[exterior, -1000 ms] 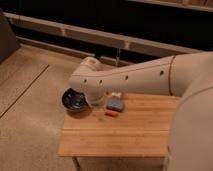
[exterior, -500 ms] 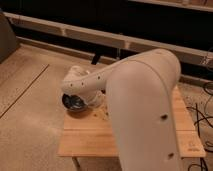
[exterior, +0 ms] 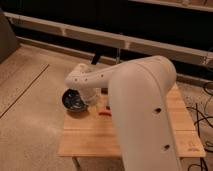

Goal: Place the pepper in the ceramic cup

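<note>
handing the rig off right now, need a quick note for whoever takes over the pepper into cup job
Gripper: hidden behind the arm's own links. The arm's end bends down over the left rear of the wooden table, beside the dark bowl.
Pepper: lying on the table just right of the dark bowl, not in any cup.
Ceramic cup: not visible, probably behind the arm.
Done: nothing that shows.
Left: locate the cup, grasp the pepper, place it inside.

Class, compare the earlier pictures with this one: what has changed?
The arm swung across the view, covering the middle of the table; its claw is hidden behind it, near the bowl. The pepper still lies on the table, not picked up; the bowl stayed put.
</note>
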